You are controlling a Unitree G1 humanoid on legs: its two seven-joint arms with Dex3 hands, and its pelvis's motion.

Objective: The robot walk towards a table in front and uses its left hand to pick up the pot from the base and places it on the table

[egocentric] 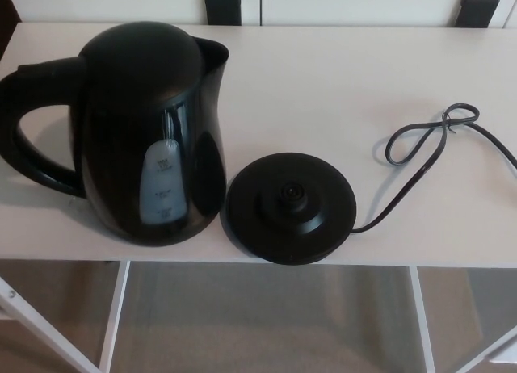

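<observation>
Both hands out of view, pot [145,131] upright beside base [291,207], cord [454,119] looped right

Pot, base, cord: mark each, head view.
pot [153,131], head view, middle of the body.
base [291,211], head view, top face near the connector.
cord [449,123], head view, where its loop crosses.

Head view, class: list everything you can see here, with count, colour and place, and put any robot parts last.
pot: one, black, standing at the left, handle pointing left
base: one, black, round, near the front edge, just right of the pot, nothing on it
cord: one, black, running from the base to a loop at the right
table: one, white, fills the view
dark blocks: two, black, behind the far edge
table frame: white, below the front edge
floor: beige, under the table
robot's hands: none in view
</observation>
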